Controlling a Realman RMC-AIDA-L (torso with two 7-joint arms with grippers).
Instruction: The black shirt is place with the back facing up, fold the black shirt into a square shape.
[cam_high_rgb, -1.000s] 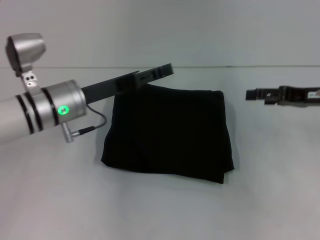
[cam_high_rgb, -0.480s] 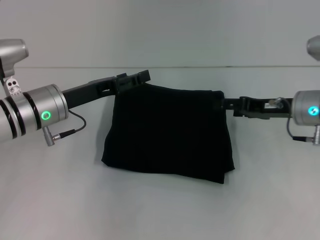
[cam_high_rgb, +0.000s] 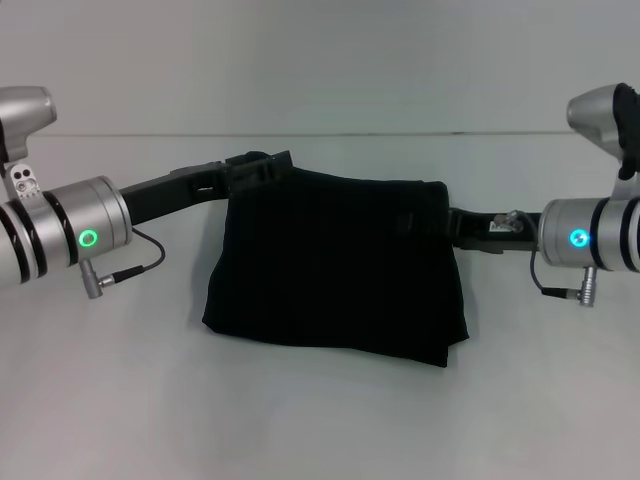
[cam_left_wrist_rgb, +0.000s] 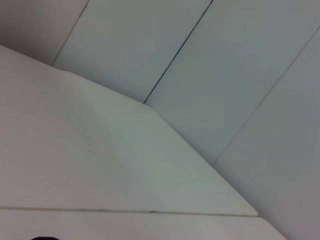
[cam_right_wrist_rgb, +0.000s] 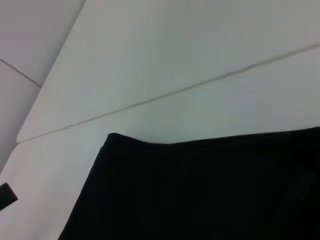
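- Shirt (cam_high_rgb: 335, 270): you had it lying folded into a rough rectangle at mid-desk (cam_high_rgb: 320, 420), its near right corner showing layered edges. Your right wrist view showed its black cloth (cam_right_wrist_rgb: 200, 195) against the pale surface.
- Left end effector (cam_high_rgb: 262, 165): you had it reaching in from the left, at the shirt's far left corner. Whether it was open or closed could not be told.
- Right end effector (cam_high_rgb: 452, 222): you had it reaching in from the right, at the shirt's right edge near the far corner. Its fingers blended into the cloth, but it was open.
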